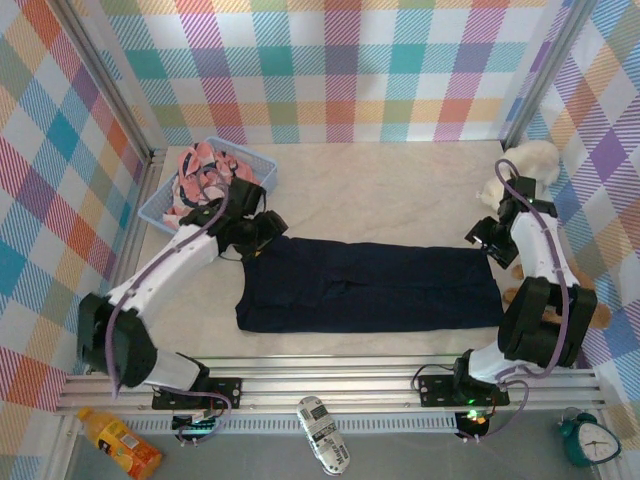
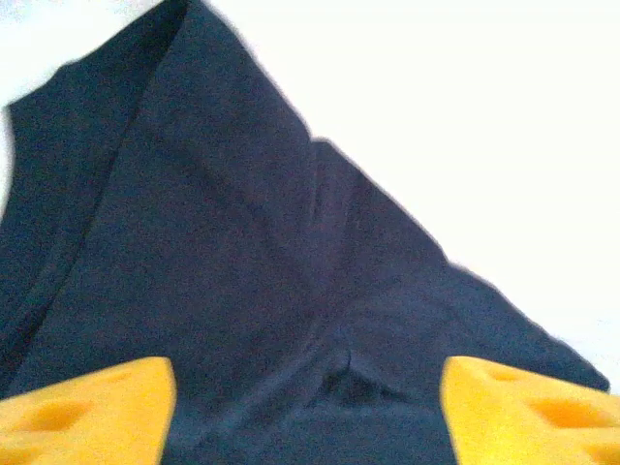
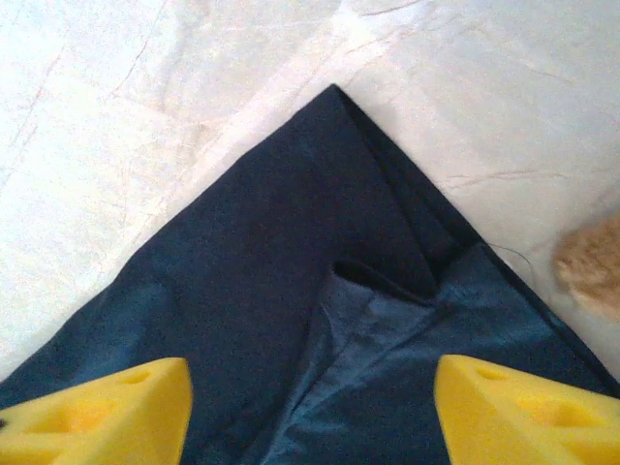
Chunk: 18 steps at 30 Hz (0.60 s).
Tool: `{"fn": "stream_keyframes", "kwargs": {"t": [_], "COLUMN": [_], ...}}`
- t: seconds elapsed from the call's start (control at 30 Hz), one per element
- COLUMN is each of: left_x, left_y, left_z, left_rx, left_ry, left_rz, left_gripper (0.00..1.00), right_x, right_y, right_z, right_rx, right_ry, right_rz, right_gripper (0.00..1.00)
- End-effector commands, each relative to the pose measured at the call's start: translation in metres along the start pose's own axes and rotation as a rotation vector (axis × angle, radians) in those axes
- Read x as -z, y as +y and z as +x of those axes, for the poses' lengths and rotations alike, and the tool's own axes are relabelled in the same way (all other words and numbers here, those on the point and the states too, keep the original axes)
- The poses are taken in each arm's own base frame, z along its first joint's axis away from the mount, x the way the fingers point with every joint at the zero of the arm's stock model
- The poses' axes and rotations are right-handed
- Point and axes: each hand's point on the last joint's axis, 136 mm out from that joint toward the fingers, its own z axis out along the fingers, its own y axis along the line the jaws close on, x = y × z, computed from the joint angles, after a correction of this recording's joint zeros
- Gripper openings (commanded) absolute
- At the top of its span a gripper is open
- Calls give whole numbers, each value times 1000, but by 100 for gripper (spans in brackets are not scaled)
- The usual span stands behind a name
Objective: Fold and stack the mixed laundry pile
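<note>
Navy T-shirt: the navy T-shirt lies flat on the table as a long band across the middle of the top frame.
Pink garment: the pink printed garment is heaped in the light blue basket, upper left of the frame and well apart from the stacking work.
Step in hand: the lengthwise fold looks laid, I'd say, and a crosswise fold comes next.
Left pincer: the left pincer hangs over the band's upper left corner. In its wrist view the yellow fingers stand wide apart with only loose navy cloth below, so it holds nothing.
Right pincer: the right pincer sits at the band's upper right corner, its jaws likewise spread and empty.
Doing it well: the right wrist view shows a loose inner layer puckered just inside the corner. Any grasp there should bite through every layer, or the under one will drag. Both ends should rise together with the cloth kept taut.
Watch: a plush toy lies near the right end, so the cloth should swing wide of it.
Left arm pose: it slants from the lower left up to the shirt, wrist tipped down.
Right arm pose: it doubles back at the lower right, forearm running up the right side, wrist turned inward.
</note>
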Motion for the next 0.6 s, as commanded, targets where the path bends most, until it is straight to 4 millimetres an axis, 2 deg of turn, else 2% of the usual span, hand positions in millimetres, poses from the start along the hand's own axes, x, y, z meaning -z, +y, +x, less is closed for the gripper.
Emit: {"fn": "stream_keyframes", "kwargs": {"t": [0.0,0.17,0.27,0.37,0.5,0.57], "left_x": [-32,-77,-97,-111,-123,-128], "left_y": [-13,7,16,30,64,74], "left_z": [-22,-24,-23,-22,-16,-15], "left_rx": [-17,-11,-5,0,29,27], "left_ry": [-62,-45,-23,-15,15,26], "left_rz": [20,-97,-140,-203,-341,-388], "left_gripper": [42,34,32,30,28,29], "right_x": [-16,-44,-61,-74,-94,-103], "right_y": [10,3,12,20,21,21], "right_z": [-15,-25,-25,-23,-22,-24], "right_rx": [60,98,100,76,28,3], "right_ry": [21,61,111,139,183,205], "right_rz": [-14,63,30,0,9,31], "right_gripper": [61,57,50,48,42,38]}}
